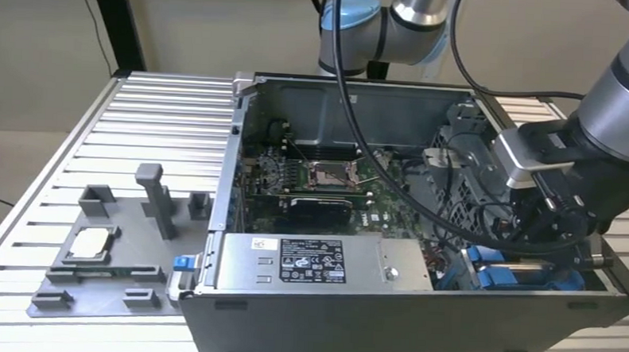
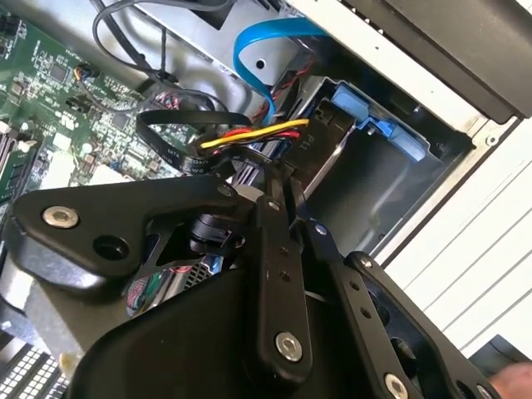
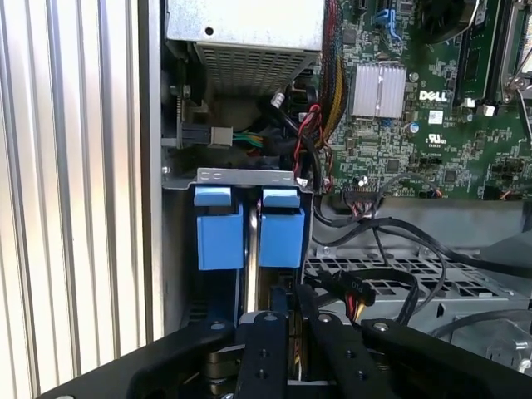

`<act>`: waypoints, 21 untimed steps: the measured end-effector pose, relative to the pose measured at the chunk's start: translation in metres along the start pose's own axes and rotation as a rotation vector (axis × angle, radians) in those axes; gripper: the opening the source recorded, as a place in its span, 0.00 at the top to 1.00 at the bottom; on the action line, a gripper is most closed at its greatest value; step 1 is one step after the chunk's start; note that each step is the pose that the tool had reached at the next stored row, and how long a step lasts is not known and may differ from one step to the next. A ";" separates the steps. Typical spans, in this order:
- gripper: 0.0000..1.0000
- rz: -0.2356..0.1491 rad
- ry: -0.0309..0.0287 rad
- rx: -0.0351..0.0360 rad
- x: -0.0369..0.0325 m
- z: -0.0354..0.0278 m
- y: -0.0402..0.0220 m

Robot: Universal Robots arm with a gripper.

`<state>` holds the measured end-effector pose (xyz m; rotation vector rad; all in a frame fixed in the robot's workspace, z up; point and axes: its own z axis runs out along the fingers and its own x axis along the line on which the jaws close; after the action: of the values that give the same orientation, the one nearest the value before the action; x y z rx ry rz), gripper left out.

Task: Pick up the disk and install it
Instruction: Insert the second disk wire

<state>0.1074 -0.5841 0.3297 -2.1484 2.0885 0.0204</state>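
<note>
A plain pale wall (image 1: pixel 194 20) stands well behind the pincer (image 3: pixel 289 293), with one dark upright post (image 1: pixel 120 24) against it. Below is one ribbed metal table (image 1: pixel 147 121), its slats running under everything and showing bright just beside the pincer, past the wall of the case.

One grey arm (image 1: pixel 626 94) reaches down from above into one open computer case (image 1: pixel 393 323), and the pincer is inside the case at a near corner. Its two black fingers (image 3: pixel 264 341) are drawn close together, clenched, and I see nothing caught between them.

Counting on down: one grey power box (image 1: pixel 311 259) with a black-and-white label lies in the case, near the pincer along the same wall. One green board (image 1: pixel 293 171) covers the case floor farther in from the pincer. One grey tray (image 1: pixel 119 279) of pegs and pockets sits out on the table, well apart from the pincer, on the far side of the case.

The disk (image 3: pixel 283 237) is in the bay at the corner of the case, standing on edge just in front of the fingertips. Two blue tabs of its frame face the pincer side by side, with a thin silver strip between them. I cannot tell whether the fingertips touch it.

One blue ribbon cable (image 2: pixel 258 50) loops beyond the bay, and a bundle of black, red and yellow wires (image 2: pixel 241 141) passes close by the fingers. One small silver chip (image 1: pixel 89 242) rests in the tray, well apart from the pincer.
</note>
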 end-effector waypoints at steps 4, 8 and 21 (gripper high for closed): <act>0.00 0.000 -0.0026 0.0000 0.0000 0.0002 0.0000; 0.00 0.001 -0.0021 -0.0004 -0.0018 -0.0178 -0.0015; 0.00 0.010 0.0000 0.0004 -0.0065 -0.0523 -0.0015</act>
<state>0.1039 -0.5835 0.3823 -2.1379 2.0990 0.0210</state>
